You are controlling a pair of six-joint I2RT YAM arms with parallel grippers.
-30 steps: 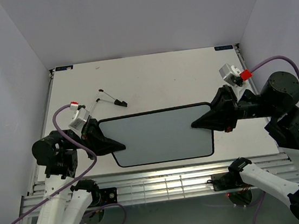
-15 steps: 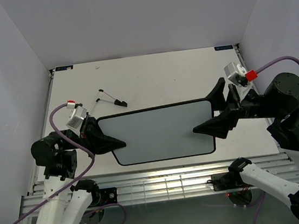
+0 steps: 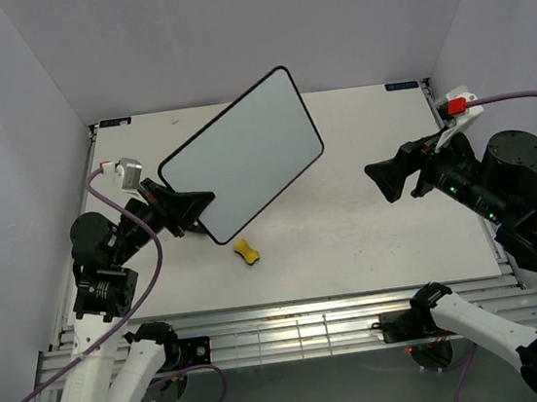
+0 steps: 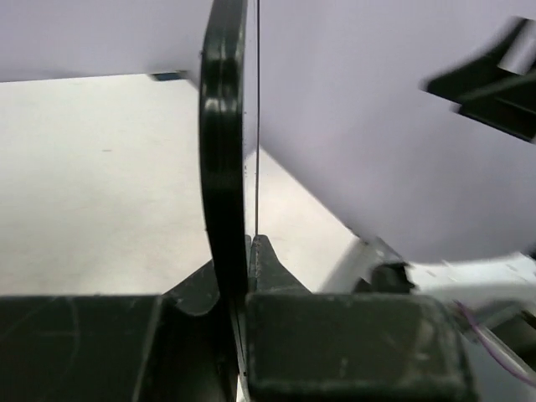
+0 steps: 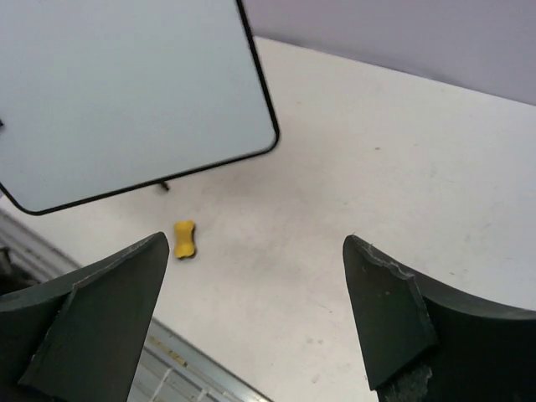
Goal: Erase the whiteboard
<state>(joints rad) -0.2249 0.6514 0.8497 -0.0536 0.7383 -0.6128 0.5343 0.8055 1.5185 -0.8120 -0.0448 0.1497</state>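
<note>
1. Left pincer [image 3: 188, 217] is pinching the whiteboard [image 3: 243, 150] by the middle of its left short edge. The left wrist view shows its jaws [image 4: 241, 272] pressed onto the thin black rim [image 4: 222, 167], which is seen edge-on.
2. The whiteboard is held up off the worktop [image 3: 367, 125] over the rear-left part, tilted, with its far end rising toward the back edge.
3. Right pincer [image 3: 382, 183] hangs spread wide near the right edge, well apart from the board. Its own camera looks between the two parted fingers [image 5: 255, 251] at the board [image 5: 126, 92] and a small yellow eraser [image 5: 184, 239].
4. That eraser [image 3: 246, 252] lies on the worktop toward the front edge, just below the board's lower corner.
5. The board's face reads plain white in both views that show it. A tiny dark bit under its lower edge in the right wrist view is too small to name. The left wrist view is blurred beyond the rim.
6. Half a second ago the board was up in the air near the front edge with a pincer at each end. Now only the left one holds it, still raised, and the right one has drawn back. The eraser has come into sight where the board was.
</note>
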